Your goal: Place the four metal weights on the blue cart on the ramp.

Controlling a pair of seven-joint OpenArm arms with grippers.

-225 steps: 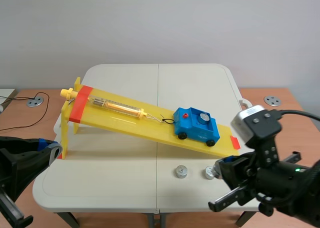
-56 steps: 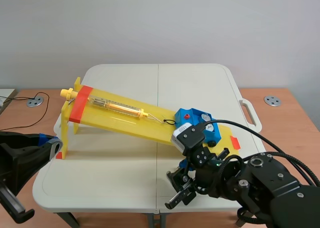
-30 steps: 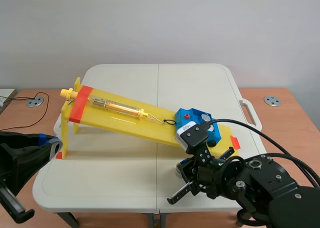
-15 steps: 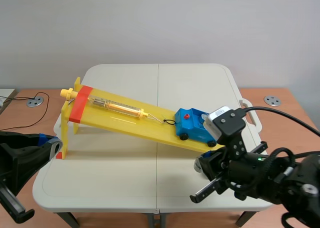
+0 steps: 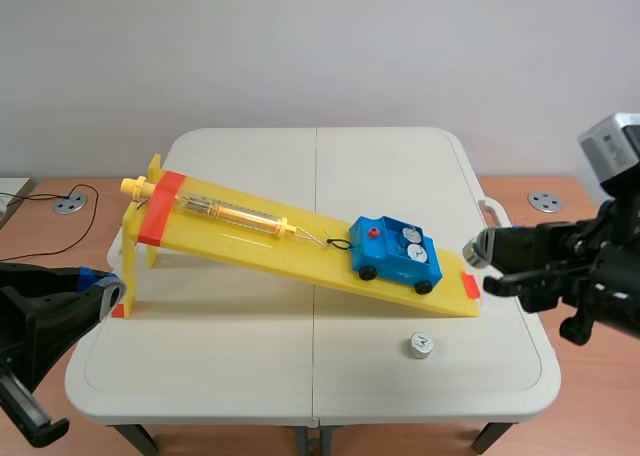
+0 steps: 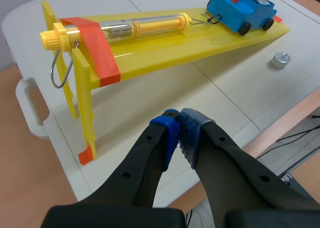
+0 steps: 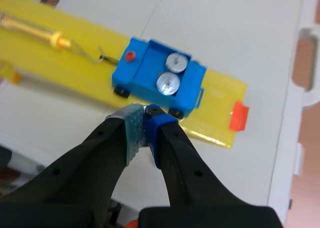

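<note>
The blue cart (image 5: 395, 256) sits low on the yellow ramp (image 5: 250, 241), black wheels on the slope and a red knob on its front; a wire hook links it to the spring scale (image 5: 232, 214) lying further up the ramp. In its open bed lie two round silver weights side by side, the upper weight (image 5: 403, 238) and the lower weight (image 5: 418, 252); a third, the loose weight (image 5: 419, 346), stands on the white table (image 5: 250, 346) near the ramp's foot. The right gripper (image 5: 478, 250) hangs raised beside the ramp's low end, its pads closed on a fourth silver weight; the left gripper (image 6: 179, 130) hangs raised off the table's near corner by the ramp's tall end, fingers closed and empty.
</note>
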